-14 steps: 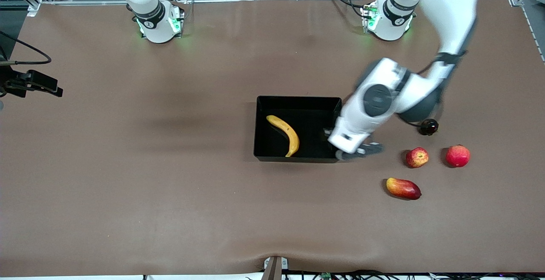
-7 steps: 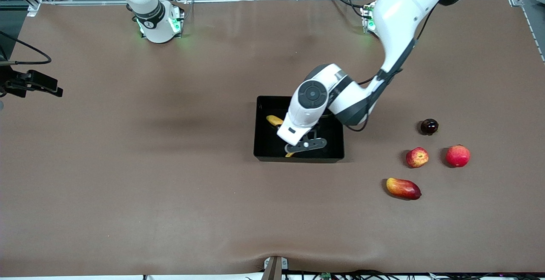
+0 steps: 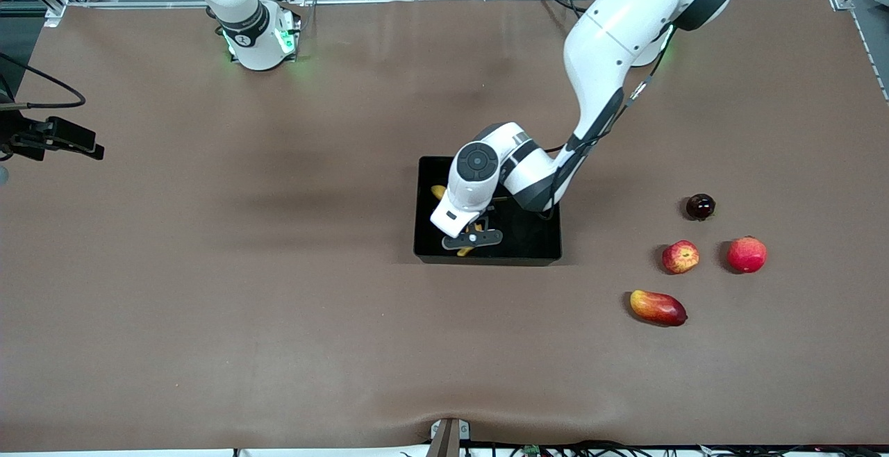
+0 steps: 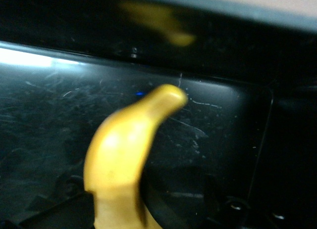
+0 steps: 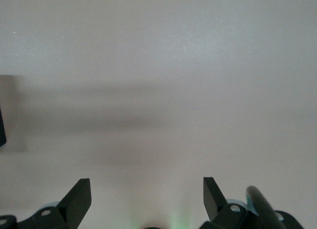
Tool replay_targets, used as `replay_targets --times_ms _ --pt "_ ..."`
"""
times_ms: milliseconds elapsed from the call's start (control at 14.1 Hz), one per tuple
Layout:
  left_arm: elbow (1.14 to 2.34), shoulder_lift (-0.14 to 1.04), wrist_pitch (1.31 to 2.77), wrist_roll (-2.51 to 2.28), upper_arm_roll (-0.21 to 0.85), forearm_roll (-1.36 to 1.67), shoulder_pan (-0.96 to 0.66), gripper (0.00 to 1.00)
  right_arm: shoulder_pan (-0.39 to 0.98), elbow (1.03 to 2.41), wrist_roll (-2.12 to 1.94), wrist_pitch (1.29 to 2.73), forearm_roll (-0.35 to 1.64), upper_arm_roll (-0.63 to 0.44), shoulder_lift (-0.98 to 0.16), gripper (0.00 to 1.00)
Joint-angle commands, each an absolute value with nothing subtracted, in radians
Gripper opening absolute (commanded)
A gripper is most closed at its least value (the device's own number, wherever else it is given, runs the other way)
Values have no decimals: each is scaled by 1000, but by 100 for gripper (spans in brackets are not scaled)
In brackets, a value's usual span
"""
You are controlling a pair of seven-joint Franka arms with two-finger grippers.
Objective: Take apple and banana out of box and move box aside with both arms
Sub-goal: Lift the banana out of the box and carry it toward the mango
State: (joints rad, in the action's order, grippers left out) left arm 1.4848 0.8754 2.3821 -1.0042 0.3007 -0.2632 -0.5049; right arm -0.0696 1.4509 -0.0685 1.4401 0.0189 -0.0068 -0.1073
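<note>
My left gripper (image 3: 472, 238), fingers apart, straddles the banana (image 4: 124, 155) near the box's (image 3: 542, 252) six-o'clock wall; closing off-centre could roll it out. The apple (image 3: 680, 257) is already on the desk. My right gripper (image 5: 147, 199) waits, fingers apart.

A brown table (image 3: 278, 304) fills the room's middle, its surface smooth and flat. Toward the left arm's end lie three loose fruits that stay out of the job: a plain red-pink round fruit (image 3: 746, 254), a small dark glossy round fruit (image 3: 700, 206) farther from the front camera than it, and an elongated red-yellow mango-like fruit (image 3: 658, 307) nearer to the camera than both. All three sit apart, none touching. At the right arm's end, my black right gripper with a cable juts over the table edge.
</note>
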Motion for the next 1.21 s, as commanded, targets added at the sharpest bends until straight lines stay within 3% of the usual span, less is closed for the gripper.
replay_targets --times_ms 0,71,427,782,1138 --pt "1453 914 2410 -1011 288 -287 -520 26 -80 1436 -75 1431 12 -2 -117 100" --pt "1453 913 2410 -1014 288 -287 -520 0 -83 1436 -81 1431 14 -2 -117 100" --pt "1453 846 2367 -1019 288 -290 -506 0 -81 1436 -84 1425 12 -2 -117 100" --pt "1454 686 2182 -1014 291 -276 -494 0 -57 1453 -138 1416 23 0 -126 100" --pt "1454 565 2071 -938 301 -273 -391 0 147 1480 161 1385 35 3 -123 100"
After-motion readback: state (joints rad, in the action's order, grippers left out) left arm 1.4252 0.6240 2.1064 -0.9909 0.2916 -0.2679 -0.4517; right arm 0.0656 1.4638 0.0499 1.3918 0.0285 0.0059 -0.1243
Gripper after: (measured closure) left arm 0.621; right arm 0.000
